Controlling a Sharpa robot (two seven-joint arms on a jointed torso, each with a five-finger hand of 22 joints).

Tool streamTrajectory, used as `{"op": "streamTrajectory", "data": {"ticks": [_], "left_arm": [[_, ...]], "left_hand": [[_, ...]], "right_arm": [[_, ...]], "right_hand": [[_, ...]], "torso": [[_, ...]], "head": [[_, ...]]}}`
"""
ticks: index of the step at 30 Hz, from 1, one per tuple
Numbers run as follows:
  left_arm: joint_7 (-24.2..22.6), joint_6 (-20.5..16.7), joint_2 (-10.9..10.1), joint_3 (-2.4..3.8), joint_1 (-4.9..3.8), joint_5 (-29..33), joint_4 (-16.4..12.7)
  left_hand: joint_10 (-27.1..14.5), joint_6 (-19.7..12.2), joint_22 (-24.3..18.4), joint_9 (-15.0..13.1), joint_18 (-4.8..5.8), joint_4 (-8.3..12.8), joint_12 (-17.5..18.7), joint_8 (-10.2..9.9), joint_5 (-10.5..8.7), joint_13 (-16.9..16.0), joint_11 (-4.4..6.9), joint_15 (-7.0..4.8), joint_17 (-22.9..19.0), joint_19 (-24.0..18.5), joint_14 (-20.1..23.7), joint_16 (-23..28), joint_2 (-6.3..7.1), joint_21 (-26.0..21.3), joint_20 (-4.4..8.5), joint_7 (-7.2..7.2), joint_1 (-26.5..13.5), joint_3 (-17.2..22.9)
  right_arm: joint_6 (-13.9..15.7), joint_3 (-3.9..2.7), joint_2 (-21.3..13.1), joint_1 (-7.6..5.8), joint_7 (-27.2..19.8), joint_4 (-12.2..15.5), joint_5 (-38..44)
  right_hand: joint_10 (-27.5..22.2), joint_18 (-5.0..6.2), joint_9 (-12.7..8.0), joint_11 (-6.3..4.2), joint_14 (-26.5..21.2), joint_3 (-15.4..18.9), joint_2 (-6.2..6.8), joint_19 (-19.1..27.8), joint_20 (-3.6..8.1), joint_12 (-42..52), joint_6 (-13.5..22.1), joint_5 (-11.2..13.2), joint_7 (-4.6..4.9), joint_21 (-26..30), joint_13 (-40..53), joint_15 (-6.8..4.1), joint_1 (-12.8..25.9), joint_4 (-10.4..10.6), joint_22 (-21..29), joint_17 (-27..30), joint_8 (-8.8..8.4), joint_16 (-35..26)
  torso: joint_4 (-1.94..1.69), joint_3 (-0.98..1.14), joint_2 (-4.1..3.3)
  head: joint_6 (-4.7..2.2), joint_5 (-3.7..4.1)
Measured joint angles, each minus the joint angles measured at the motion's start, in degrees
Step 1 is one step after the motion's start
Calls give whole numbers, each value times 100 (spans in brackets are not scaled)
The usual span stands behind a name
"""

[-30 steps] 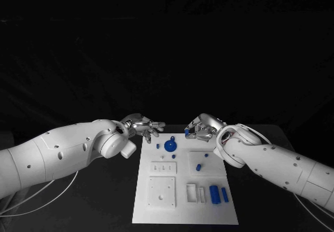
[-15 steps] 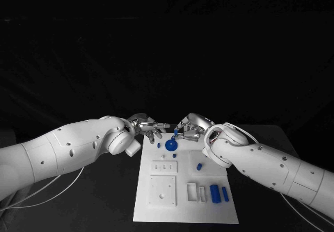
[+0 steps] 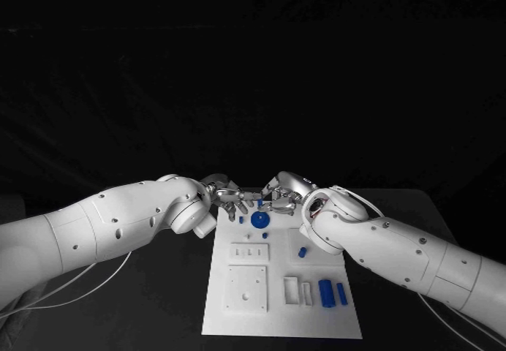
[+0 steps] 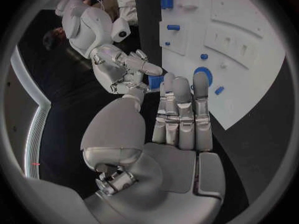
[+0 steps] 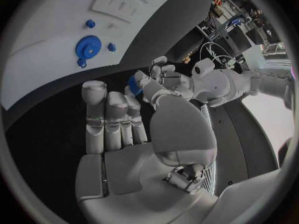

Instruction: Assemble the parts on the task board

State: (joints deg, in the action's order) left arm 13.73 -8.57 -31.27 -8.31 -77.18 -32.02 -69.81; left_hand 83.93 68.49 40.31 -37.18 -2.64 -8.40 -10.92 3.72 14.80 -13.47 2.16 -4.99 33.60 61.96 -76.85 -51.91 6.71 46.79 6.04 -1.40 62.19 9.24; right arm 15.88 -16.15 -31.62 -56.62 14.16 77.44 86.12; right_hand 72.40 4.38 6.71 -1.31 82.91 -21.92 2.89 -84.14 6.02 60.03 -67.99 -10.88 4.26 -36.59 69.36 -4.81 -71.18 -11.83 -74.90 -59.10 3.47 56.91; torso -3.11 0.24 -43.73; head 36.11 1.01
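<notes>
A small blue part point(image 3: 258, 203) is held up between the two hands, just above the far edge of the task board point(image 3: 283, 322). In the left wrist view the same part point(image 4: 155, 81) is seen pressed between the fingertips of both hands, and in the right wrist view it point(image 5: 134, 82) sits where the two sets of fingers meet. The right hand point(image 3: 283, 194) is closed around the part, with its fingers curled in toward it. The left hand point(image 3: 227, 197) touches the part with its fingertips; whether it truly grips the part or only rests against it cannot be told.

On the task board, a blue gear point(image 3: 260, 220) is seated near the far end, just below the two hands. A small blue peg point(image 3: 241, 219) lies just beside the gear, and a tiny blue piece point(image 3: 262, 236) is found near it toward the robot. A short blue piece point(image 3: 302, 252) rests in a square recess in the middle of the board. Two blue blocks, a wider one point(image 3: 326, 292) and a narrow one point(image 3: 341, 289), are stood side by side near the robot's end, on the right.

The board is laid on the black table point(image 3: 158, 307).
</notes>
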Motion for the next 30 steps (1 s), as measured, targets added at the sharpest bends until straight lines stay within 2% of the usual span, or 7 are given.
{"op": "streamTrajectory", "data": {"ticks": [8,14,23,30], "left_arm": [[175,24,34,-1,0,-169,21],[256,89,81,-1,0,-248,28],[332,204,108,-3,1,-323,32],[374,272,117,-3,2,-352,32]], "left_hand": [[0,-35,241,53,0,0,22,0,-18,-5,0,0,2,64,0,-3,0,-160,0,6,0,0],[0,-43,398,125,-1,0,52,0,-250,-5,0,0,48,92,0,-108,0,-232,10,-3,0,0],[0,-43,548,183,0,13,52,0,-250,-28,0,0,60,92,0,-135,0,-344,10,-4,0,-13],[0,-43,723,206,0,268,52,0,-222,-14,0,0,59,143,0,-179,-207,-478,21,-4,127,-61]], "right_arm": [[-30,21,46,-8,41,4,36],[-70,83,91,-20,61,8,84],[-112,138,142,-64,107,-47,162],[-137,160,163,-77,143,-65,203]], "right_hand": [[0,0,0,0,0,16,0,0,0,0,1,0,-1,0,0,0,0,16,0,-12,-3,0],[0,-1,0,1,0,16,0,0,0,0,1,1,-1,0,-1,0,0,16,0,-12,-23,0],[0,0,0,2,0,17,1,0,0,0,10,1,-11,0,5,1,0,15,0,-12,-21,0],[7,0,0,9,0,18,9,0,-1,0,10,-1,-12,0,4,1,-8,14,0,-11,2,0]], "torso": [[-1,-1,-3],[-1,2,-3],[-4,8,-3],[-1,9,-3]], "head": [[-3,-8],[-5,-10],[1,-24],[5,-33]]}}
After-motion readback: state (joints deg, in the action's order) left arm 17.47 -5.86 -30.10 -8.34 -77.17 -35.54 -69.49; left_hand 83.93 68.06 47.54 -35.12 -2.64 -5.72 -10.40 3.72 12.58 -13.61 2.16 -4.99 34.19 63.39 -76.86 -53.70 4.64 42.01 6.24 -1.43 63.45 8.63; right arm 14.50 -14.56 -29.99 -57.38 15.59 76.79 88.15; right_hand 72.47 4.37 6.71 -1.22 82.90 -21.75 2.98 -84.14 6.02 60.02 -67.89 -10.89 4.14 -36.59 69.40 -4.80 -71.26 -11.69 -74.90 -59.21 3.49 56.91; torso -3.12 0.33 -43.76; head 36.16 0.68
